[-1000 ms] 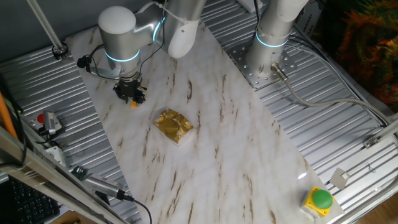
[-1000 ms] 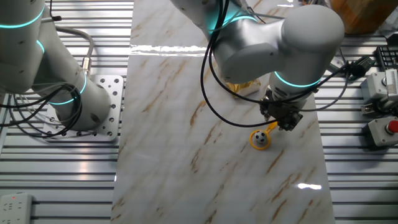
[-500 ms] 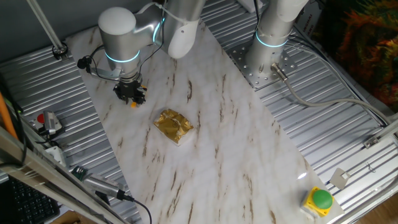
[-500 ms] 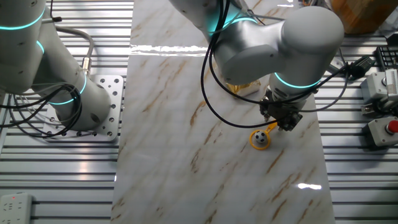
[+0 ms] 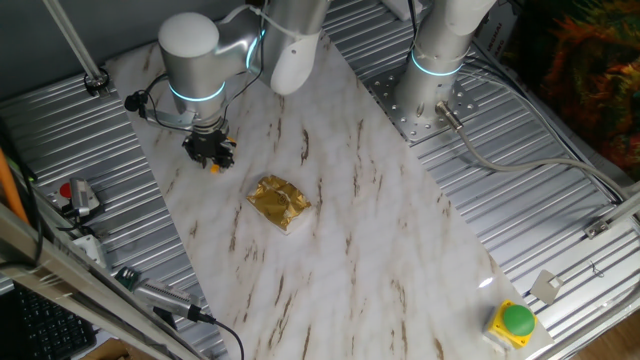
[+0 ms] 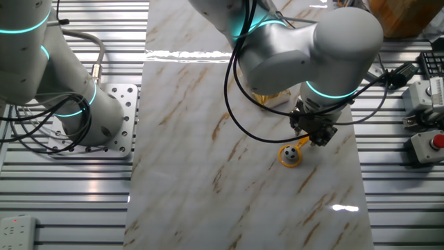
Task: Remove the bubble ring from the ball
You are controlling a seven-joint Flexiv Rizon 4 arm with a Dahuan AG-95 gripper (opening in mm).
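The bubble ring [image 6: 283, 154], a small orange-yellow loop, lies on the marble table around the ball [image 6: 292, 157], which is white with black patches. Its short handle [image 6: 302, 144] runs up and to the right, in between my fingers. My gripper [image 6: 313, 137] is low over the table, just right of the ball, and is partly open around the handle's end. In the one fixed view my gripper [image 5: 210, 152] hides the ball, and only a bit of the orange ring [image 5: 214, 167] shows under it.
A crumpled gold foil packet [image 5: 279, 202] lies near the table's middle and is partly hidden by my arm in the other view [image 6: 267, 97]. A second arm's base [image 5: 430, 80] stands beside the slab. Button boxes [image 6: 430, 146] sit off the marble, and a green button [image 5: 517, 320] sits on it near a corner.
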